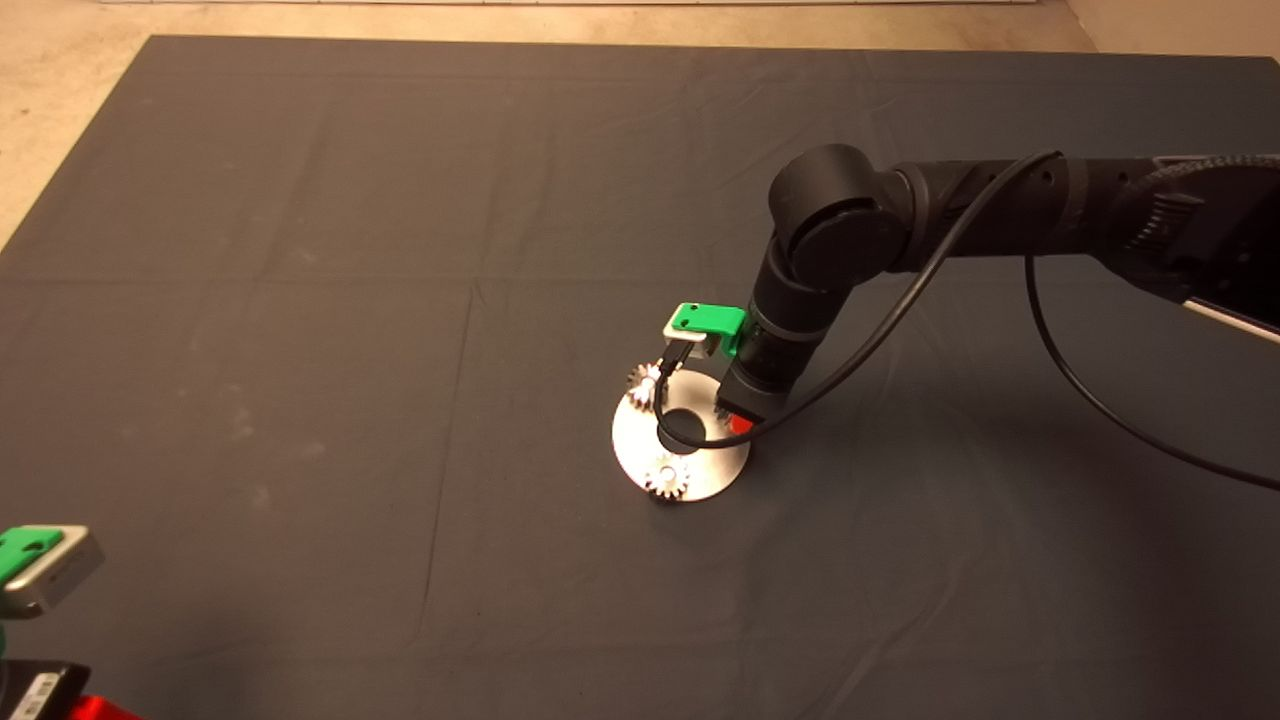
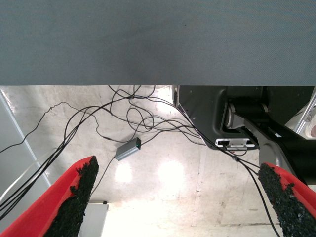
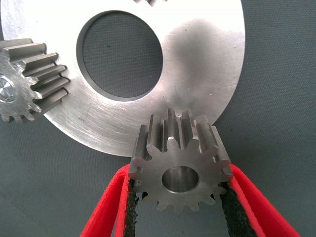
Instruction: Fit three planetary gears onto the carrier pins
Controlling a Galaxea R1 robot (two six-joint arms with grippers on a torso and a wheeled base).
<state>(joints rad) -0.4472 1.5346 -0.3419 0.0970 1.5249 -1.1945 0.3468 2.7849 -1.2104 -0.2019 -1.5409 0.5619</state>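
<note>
The round silver carrier plate (image 1: 640,445) lies mid-mat with a large centre hole. Two planetary gears sit on carrier pins: one at the plate's far left (image 1: 645,383), one at its near edge (image 1: 668,480). In the right wrist view a pin top (image 3: 5,92) shines inside the seated gear (image 3: 34,81). My right gripper (image 1: 735,420) hangs over the plate's right edge, shut on a third gear (image 3: 180,165) held flat at the plate's rim (image 3: 207,64). Any pin beneath that gear is hidden. My left gripper (image 2: 180,177) is parked at the lower left (image 1: 40,565), open and empty.
The dark mat (image 1: 300,300) spreads wide around the plate. A black cable (image 1: 900,300) loops from the right arm down past the plate's hole. The left wrist view shows the floor beyond the mat, with tangled cables (image 2: 133,118) and a black robot base (image 2: 237,123).
</note>
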